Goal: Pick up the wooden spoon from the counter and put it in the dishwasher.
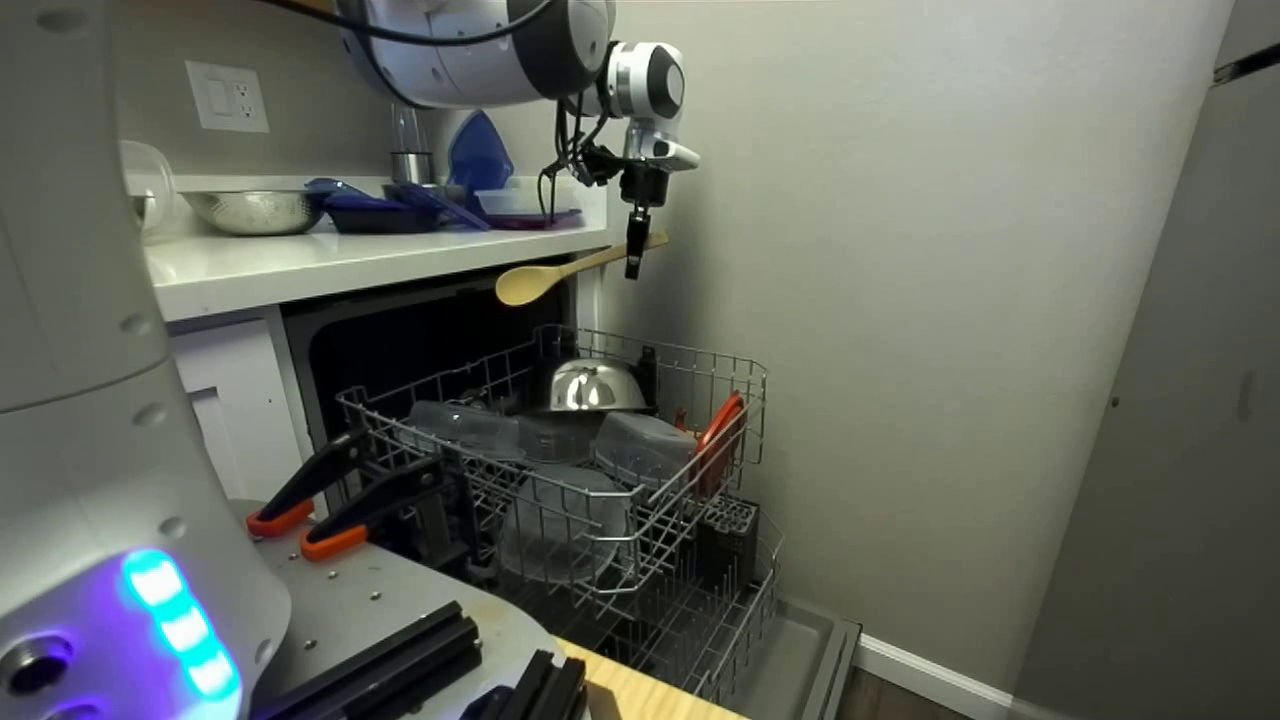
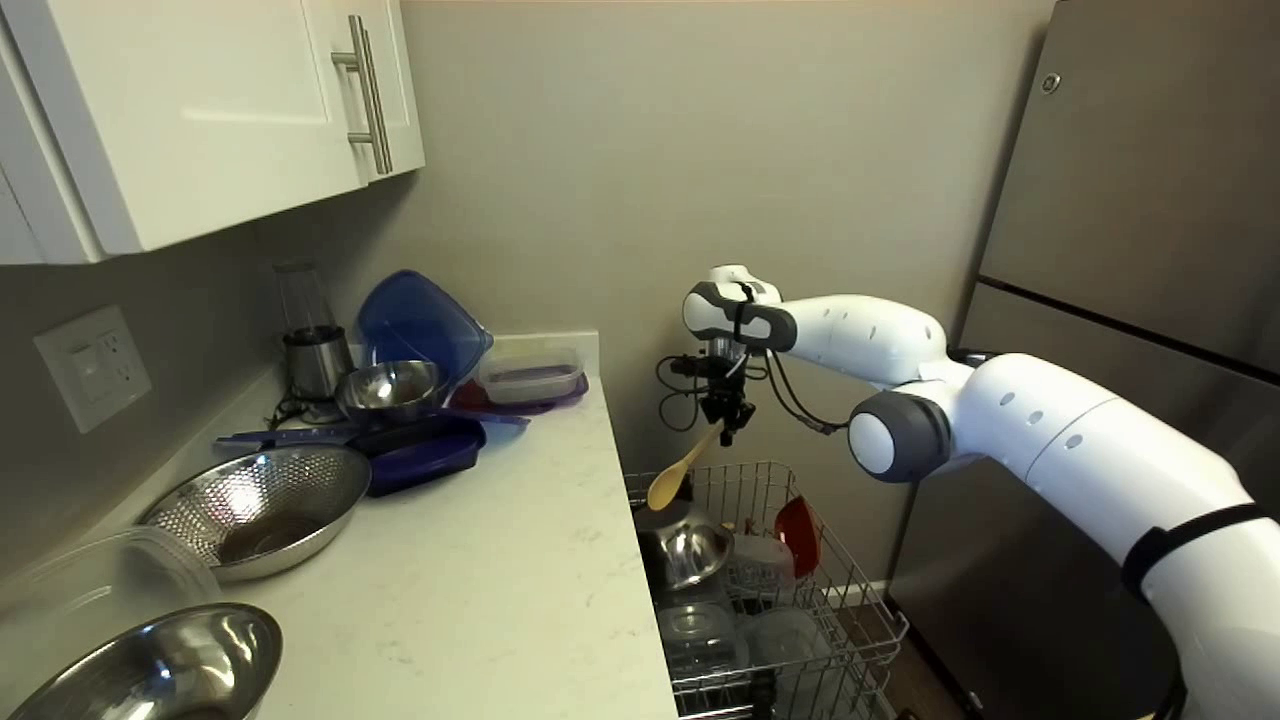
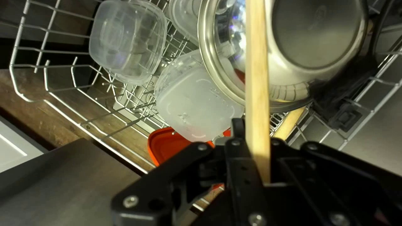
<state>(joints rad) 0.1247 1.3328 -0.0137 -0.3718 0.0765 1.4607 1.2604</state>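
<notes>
The wooden spoon (image 1: 530,284) is tan and is held in the air above the dishwasher rack, tilted with its bowl end lower. In an exterior view the spoon (image 2: 668,486) hangs just past the counter's edge. My gripper (image 1: 634,262), also in an exterior view (image 2: 728,432), is shut on the handle near its end. In the wrist view the handle (image 3: 257,72) runs up between the fingers; its bowl is out of view there. The dishwasher (image 1: 400,335) is open with its wire rack (image 1: 700,358) pulled out. The white counter (image 2: 540,560) lies beside it.
The rack holds an upturned metal bowl (image 1: 597,386), clear plastic containers (image 3: 194,103) and a red lid (image 1: 718,440). Another light wooden piece (image 3: 290,122) lies lower in the wrist view. The counter carries a colander (image 2: 265,500) and blue items. A wall stands behind; a fridge (image 2: 1010,400) stands alongside.
</notes>
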